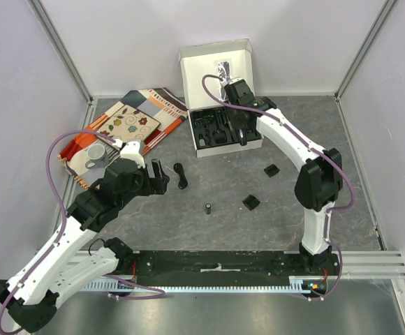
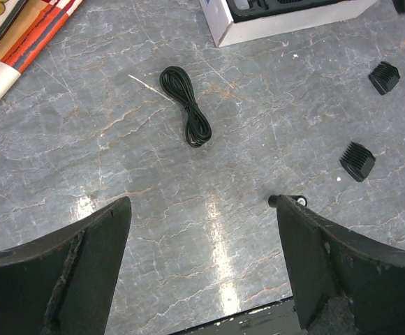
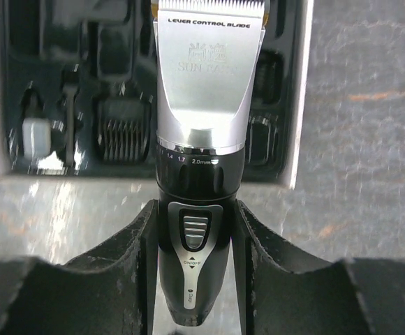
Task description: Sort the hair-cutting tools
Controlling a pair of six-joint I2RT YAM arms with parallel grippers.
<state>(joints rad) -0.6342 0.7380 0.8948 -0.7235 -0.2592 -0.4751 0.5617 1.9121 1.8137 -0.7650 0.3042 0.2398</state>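
Observation:
My right gripper (image 3: 194, 209) is shut on the lower body of the black-and-silver clipper (image 3: 204, 105), with its blade end pointing over the black moulded tray (image 3: 21, 42) of the white box (image 1: 216, 66). A comb attachment (image 3: 122, 129) lies in the tray. On the table lie a coiled black cord (image 2: 186, 106), two black comb attachments (image 2: 357, 161) (image 2: 384, 77) and a tiny cylinder (image 2: 286, 200), half hidden behind one finger. Short of the cord hovers my left gripper (image 2: 202, 206), open and holding nothing.
A patterned cloth (image 1: 129, 122) lies at the back left, with a white cup (image 1: 96, 157) at its near edge. The box lid stands upright against the back wall. White side walls close in the table on both sides.

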